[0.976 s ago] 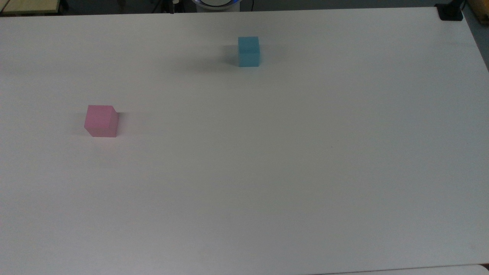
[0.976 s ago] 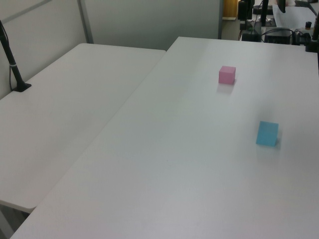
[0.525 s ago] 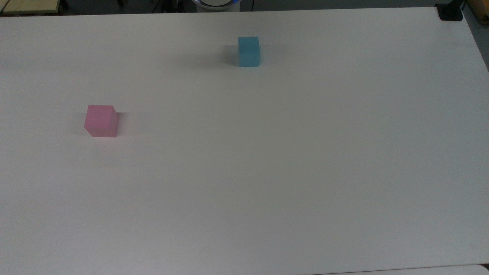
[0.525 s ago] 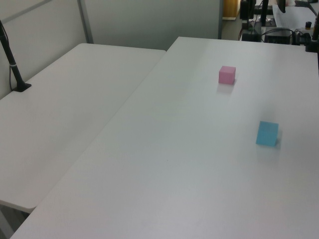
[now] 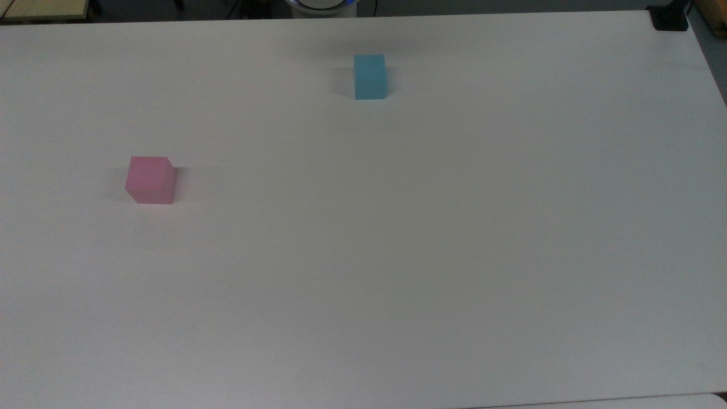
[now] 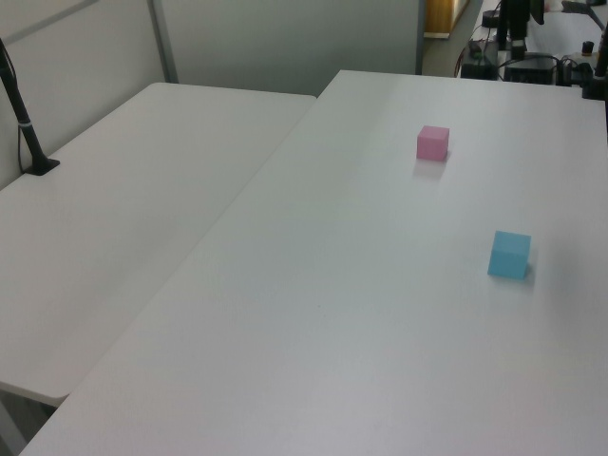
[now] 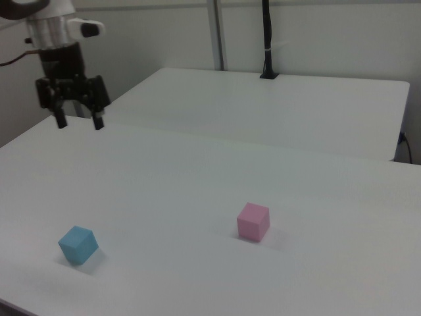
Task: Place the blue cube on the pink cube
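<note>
Blue cube (image 7: pixel 78 245) sits flat on white table (image 7: pixel 197 178), nothing on it. Pink cube (image 7: pixel 253 221) on same table, well apart from blue cube, to the right view's right of it. Gripper (image 7: pixel 79 122) hangs high above table, well clear of blue cube, fingers spread, empty.

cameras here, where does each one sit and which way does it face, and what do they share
Top view: high above the table, looking down on the blue cube and pink cube.
Left view: raised off one side, looking across both cubes.
Right view: opposite side, lower, showing the open gripper hanging above the table.
All three share both cubes, standing apart.
</note>
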Robot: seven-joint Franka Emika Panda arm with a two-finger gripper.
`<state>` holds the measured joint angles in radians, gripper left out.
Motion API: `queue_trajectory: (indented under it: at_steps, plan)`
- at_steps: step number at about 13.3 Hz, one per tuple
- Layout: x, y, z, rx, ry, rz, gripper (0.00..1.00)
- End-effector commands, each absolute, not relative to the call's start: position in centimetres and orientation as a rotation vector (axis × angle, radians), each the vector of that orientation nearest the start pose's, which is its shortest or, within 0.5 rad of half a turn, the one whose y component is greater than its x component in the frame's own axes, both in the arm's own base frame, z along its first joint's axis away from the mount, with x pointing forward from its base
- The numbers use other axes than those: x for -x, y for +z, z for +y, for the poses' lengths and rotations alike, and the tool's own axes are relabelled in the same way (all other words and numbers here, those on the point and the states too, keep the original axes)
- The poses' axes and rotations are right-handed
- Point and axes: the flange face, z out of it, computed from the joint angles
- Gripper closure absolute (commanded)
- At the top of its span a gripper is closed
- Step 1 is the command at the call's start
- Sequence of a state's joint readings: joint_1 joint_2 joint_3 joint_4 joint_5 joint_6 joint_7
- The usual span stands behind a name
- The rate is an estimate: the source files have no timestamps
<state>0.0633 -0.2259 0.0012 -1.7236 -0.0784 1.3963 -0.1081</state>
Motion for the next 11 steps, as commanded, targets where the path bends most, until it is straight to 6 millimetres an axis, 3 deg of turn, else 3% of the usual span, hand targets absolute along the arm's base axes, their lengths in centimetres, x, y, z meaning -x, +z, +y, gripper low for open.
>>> queue_trajectory:
  at_steps: [1,4,7,9,11]
  plan:
    - [-43.1,65.9,5.2,3.159,0.209,-0.371,0.00]
    - [-42.0,66.3,8.1,3.153,0.190,-0.322,0.00]
    - [-41.6,65.8,8.5,3.135,0.197,-0.284,0.00]
    - [-41.4,63.5,8.6,3.114,0.274,-0.284,0.00]
    - [-41.6,59.0,8.8,3.113,0.334,-0.286,0.00]
